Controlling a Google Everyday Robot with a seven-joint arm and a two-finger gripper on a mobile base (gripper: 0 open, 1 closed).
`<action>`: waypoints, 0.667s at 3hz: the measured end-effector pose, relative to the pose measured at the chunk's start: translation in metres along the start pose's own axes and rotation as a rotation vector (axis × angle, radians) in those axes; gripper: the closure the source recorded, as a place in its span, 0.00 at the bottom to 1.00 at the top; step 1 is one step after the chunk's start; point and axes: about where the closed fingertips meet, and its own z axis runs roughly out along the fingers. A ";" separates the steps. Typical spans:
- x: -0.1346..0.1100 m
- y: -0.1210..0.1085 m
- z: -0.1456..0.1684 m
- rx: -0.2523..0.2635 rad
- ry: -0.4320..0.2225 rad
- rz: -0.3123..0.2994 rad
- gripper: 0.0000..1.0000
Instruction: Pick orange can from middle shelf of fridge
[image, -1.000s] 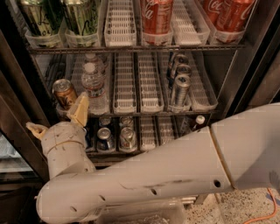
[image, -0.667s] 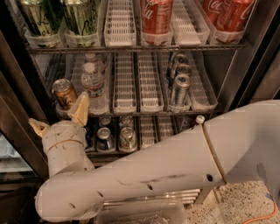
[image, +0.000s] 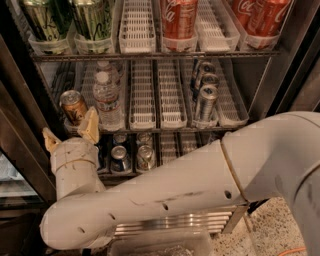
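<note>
A white robot arm (image: 165, 195) reaches into an open drinks fridge (image: 22, 155). The thick forearm runs from the right side low across the front, bends sharply at the lower left, and the wrist rises upright from that bend. At the top of the wrist sits the end effector (image: 70, 127), pointing up toward the front left corner of the middle shelf (image: 165, 129).

The end effector is released. Its two tan fingertips (image: 91, 125) are spread wide, one up on the right and one lower on the left.

The orange can (image: 74, 106) stands on the middle shelf just above the end effector, in the gap between the spread fingers. The right finger is just beside the can's lower right edge. The left finger is clearly apart from it. Whether the right finger touches the can cannot be told.

Immediately right of the end effector stand clear water bottles (image: 107, 102). Farther right is a row of slim silver cans (image: 205, 102). Above the end effector are green cans (image: 92, 20), and up to the right are red cola cans (image: 177, 20). Just right of the wrist, on the lowest rack, sit small cans (image: 120, 157).
</note>
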 end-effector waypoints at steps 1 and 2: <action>0.007 0.001 0.004 0.008 0.004 0.003 0.22; 0.012 0.002 0.008 0.018 0.006 0.007 0.28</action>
